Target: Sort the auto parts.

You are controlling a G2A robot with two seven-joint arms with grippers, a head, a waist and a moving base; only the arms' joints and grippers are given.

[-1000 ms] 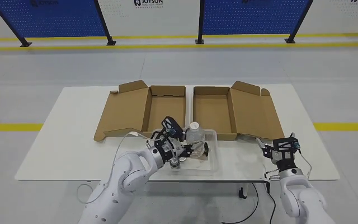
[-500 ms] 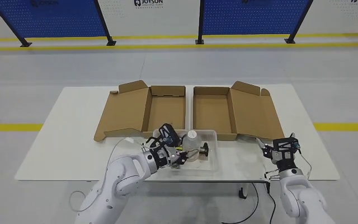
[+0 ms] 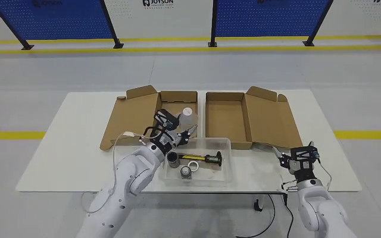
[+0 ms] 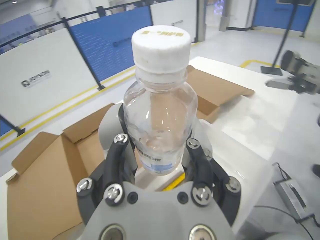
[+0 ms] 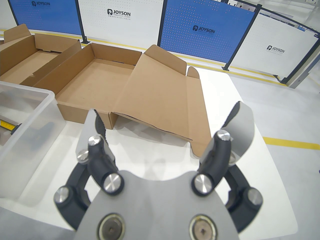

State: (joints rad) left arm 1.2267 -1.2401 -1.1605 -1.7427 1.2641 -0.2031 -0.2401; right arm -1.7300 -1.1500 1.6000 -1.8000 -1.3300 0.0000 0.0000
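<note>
Firmly pinched: a slick bottle over the left box

Closed fingers (image 4: 108, 128) of the left gripper (image 4: 156, 148) clamp the clear bottle (image 4: 160, 116) low on its labelled belly. It looks thin-walled, light and slippery, so I'd trust that waist hold over the cap. It hangs above the left cardboard box (image 3: 178, 102), beyond the plastic bin (image 3: 225, 156). Well apart, the right gripper (image 5: 167, 112) sits spread wide over the tabletop (image 5: 250, 96).

The bottle (image 4: 160, 116) is gleaming as clear glossy plastic under a matt, ribbed white cap (image 4: 161, 48), the left box (image 3: 134, 119) and right box (image 5: 100, 81) are showing matt brown cardboard, and the bin (image 5: 27, 126) is looking like smooth translucent plastic.
</note>
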